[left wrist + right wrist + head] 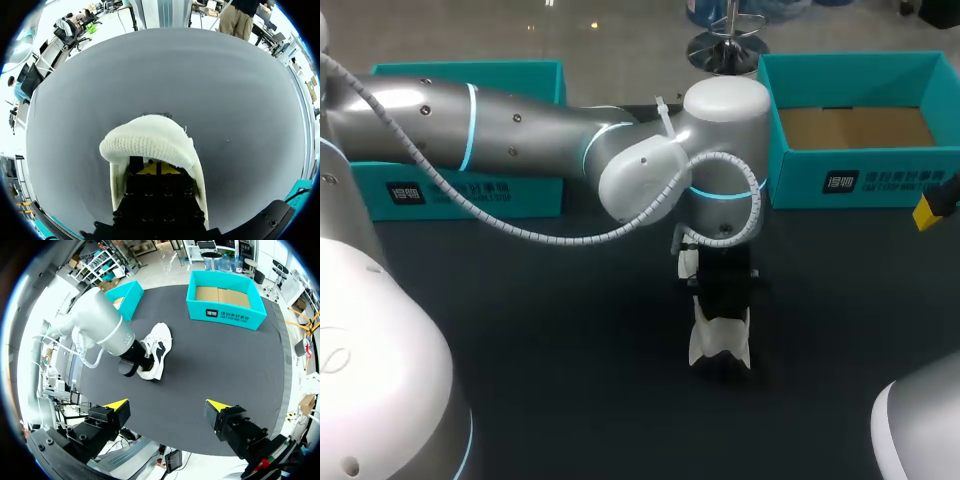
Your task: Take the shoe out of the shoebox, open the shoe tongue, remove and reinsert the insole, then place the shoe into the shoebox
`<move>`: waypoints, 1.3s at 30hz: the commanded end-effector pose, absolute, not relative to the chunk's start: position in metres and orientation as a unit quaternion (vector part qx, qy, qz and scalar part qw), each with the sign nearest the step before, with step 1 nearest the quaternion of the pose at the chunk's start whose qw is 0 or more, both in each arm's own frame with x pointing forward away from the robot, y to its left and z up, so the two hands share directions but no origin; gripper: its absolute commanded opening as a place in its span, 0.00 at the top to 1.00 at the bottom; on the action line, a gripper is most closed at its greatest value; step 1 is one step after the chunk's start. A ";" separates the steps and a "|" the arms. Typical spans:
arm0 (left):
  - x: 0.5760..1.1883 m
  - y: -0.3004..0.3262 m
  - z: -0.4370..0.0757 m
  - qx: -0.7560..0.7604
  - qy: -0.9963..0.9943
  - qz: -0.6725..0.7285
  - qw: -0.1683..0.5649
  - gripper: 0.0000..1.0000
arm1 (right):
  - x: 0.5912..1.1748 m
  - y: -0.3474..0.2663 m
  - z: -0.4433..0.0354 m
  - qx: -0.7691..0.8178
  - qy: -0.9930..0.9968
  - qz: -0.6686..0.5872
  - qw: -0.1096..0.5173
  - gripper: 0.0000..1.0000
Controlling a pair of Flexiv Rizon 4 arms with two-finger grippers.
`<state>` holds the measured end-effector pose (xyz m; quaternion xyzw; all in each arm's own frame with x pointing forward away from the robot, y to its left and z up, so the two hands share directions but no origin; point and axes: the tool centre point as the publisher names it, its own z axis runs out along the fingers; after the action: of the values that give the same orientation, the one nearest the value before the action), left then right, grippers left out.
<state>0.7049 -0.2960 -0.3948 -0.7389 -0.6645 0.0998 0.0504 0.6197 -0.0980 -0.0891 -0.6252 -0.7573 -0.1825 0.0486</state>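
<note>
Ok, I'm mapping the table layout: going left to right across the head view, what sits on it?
Teal box → shoe → shoebox.

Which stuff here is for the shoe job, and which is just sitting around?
For the job: shoe; open shoebox; left end effector, down at the shoe; right end effector, waiting open.
Just lying about: second teal box.

Head looks down from behind; right wrist distant, left close on shoe (pixel 149 141).
</note>
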 end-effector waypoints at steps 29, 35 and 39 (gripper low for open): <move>0.739 -0.283 -0.354 -0.727 -0.683 0.026 -0.058 1.00 | 0.623 -0.097 -0.087 -0.626 -0.758 -0.179 0.050 0.00; 0.741 -0.288 -0.357 -0.722 -0.688 0.024 -0.068 1.00 | 0.623 -0.097 -0.087 -0.626 -0.758 -0.179 0.050 0.00; 0.742 -0.289 -0.358 -0.720 -0.690 0.022 -0.069 0.65 | 0.623 -0.097 -0.087 -0.626 -0.758 -0.179 0.050 0.00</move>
<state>0.7428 -0.2877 -0.3556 -0.7205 -0.6897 0.0234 -0.0682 0.6198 -0.0979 -0.0890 -0.6252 -0.7573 -0.1823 0.0486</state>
